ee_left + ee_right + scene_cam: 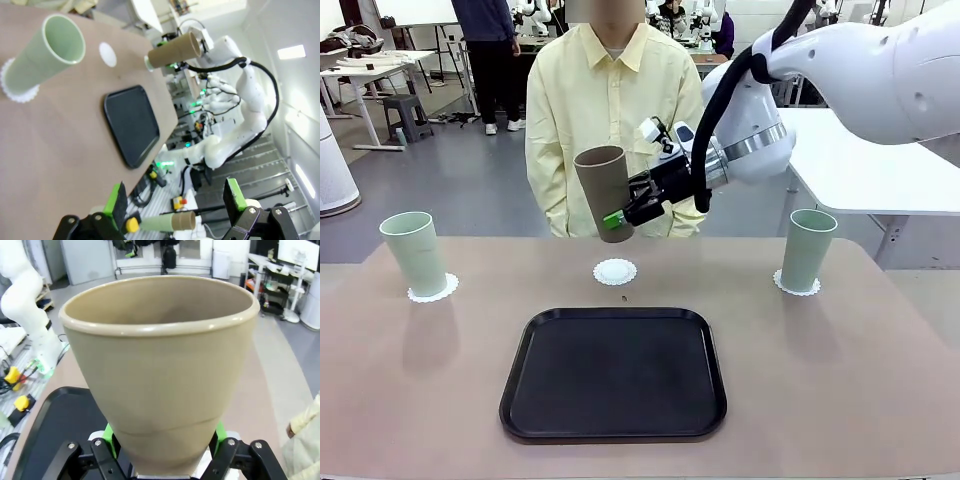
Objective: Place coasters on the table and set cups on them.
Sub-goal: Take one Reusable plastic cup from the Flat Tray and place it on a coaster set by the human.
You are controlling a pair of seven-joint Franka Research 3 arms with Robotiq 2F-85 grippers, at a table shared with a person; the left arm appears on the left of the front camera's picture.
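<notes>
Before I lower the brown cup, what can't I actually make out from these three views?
- Front view: the right pincer grips the brown cup near its base; the cup hides the far finger.
- Right wrist view: the brown cup blocks the table ahead, so the free middle coaster is mostly unseen there.
- Front view: a small dark speck beside that coaster is too small to identify.
- Left wrist view: the right-hand green cup is hidden behind the brown cup.

Brown-taupe cup (603, 190) — two mint-green cups (414, 252) on white lacy coasters (614, 271) — black tray (614, 372).
</notes>
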